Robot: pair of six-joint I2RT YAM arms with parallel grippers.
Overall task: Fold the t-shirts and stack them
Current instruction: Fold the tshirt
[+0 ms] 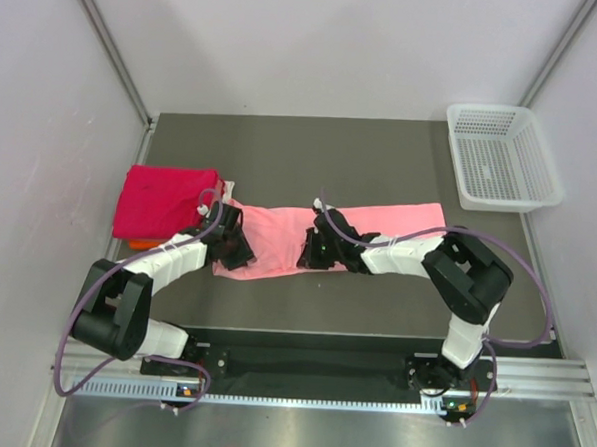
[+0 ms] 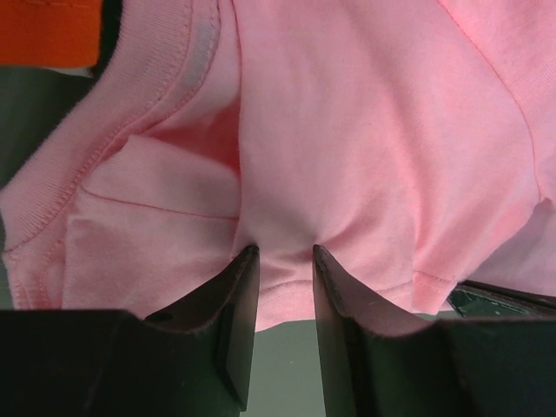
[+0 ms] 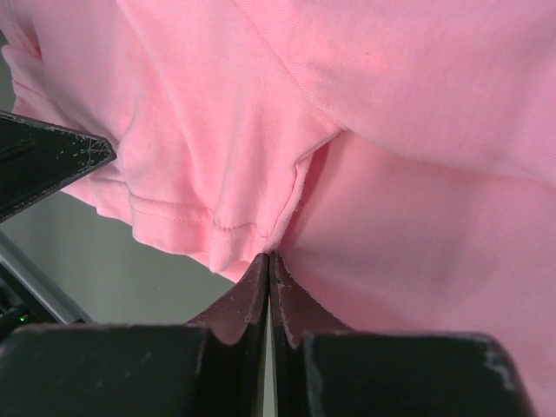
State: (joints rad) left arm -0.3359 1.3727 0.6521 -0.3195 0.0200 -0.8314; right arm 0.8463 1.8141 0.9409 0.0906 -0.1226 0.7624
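Top view: your pink t-shirt (image 1: 399, 217) lies lengthwise across the table (image 1: 312, 149), its left end beside the magenta shirt (image 1: 164, 201), with the orange shirt (image 1: 142, 243) showing beneath. Bare table lies behind, and the basket (image 1: 502, 159) sits far right.

Left wrist: your left gripper (image 2: 285, 252) pinches bunched pink hem, jaws partly apart.

Right wrist: your right gripper (image 3: 269, 257) is pressed together at a hem fold.

Dark grey table (image 1: 382, 158), viewed from above. Across the middle, roughly parallel to the near edge: pink shirt (image 1: 399, 221), laid out as a long band and rumpled toward its left end. At the left edge: folded orange shirt (image 1: 137, 243), mostly covered by a folded red shirt (image 1: 164, 201), just beside the pink band's left end. At the far right corner: white mesh basket (image 1: 502, 159).
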